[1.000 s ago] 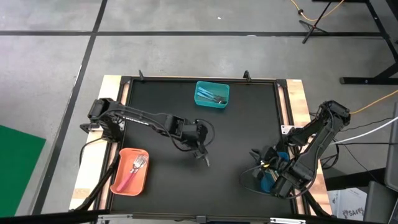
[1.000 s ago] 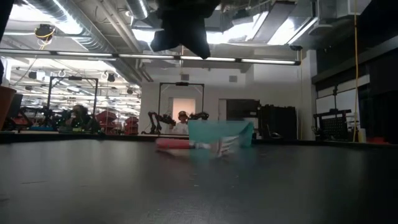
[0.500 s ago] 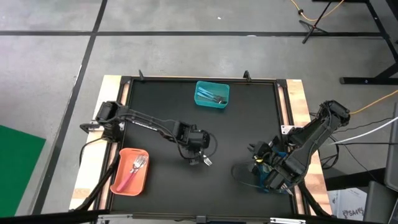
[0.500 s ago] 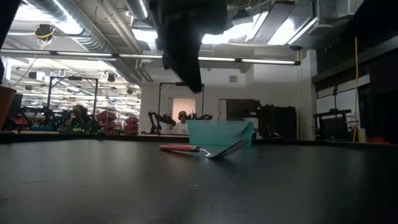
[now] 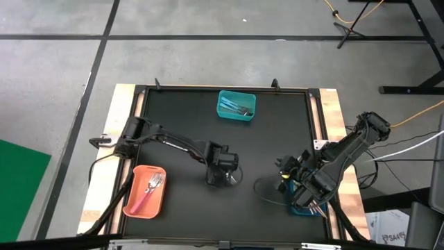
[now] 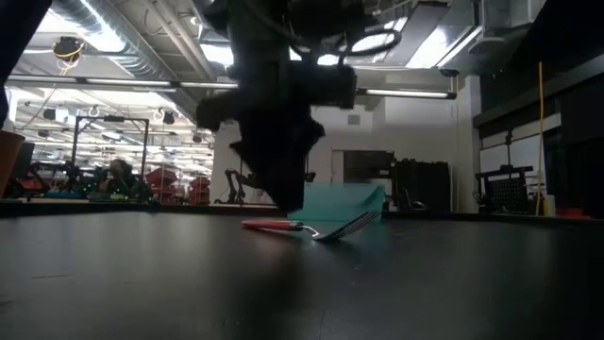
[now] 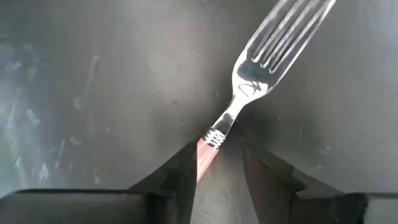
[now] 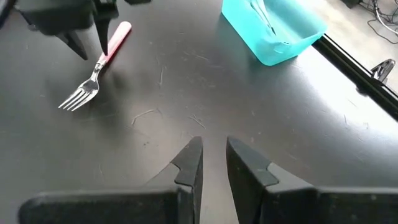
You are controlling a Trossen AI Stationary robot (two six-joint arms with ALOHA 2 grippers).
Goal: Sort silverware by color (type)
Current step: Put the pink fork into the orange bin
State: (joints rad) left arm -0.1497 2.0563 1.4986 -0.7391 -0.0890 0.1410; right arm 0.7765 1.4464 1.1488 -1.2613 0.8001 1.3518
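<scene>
The left gripper [image 5: 220, 175] is low over the middle of the black table [image 5: 277, 132], its fingers [image 7: 180, 171] spread to either side of the pink handle of a fork [image 7: 249, 81] that lies flat on the tabletop. In the left wrist view the handle runs between the two fingers, with a gap on the side of one of them; whether the other touches it I cannot tell. The fork's metal tines point away from the gripper, toward the right arm. The right gripper [image 8: 213, 163] hangs near the table's right edge, empty, its fingers a narrow gap apart. A blue bin [image 5: 236, 105] at the far edge holds blue-handled silverware [image 5: 234, 105]. An orange bin [image 5: 144, 191] at the near left corner holds another fork [image 5: 148, 189] with a pink handle. In the low view the fork on the table lies in front of the blue bin, with the left gripper coming down onto its handle end.
</scene>
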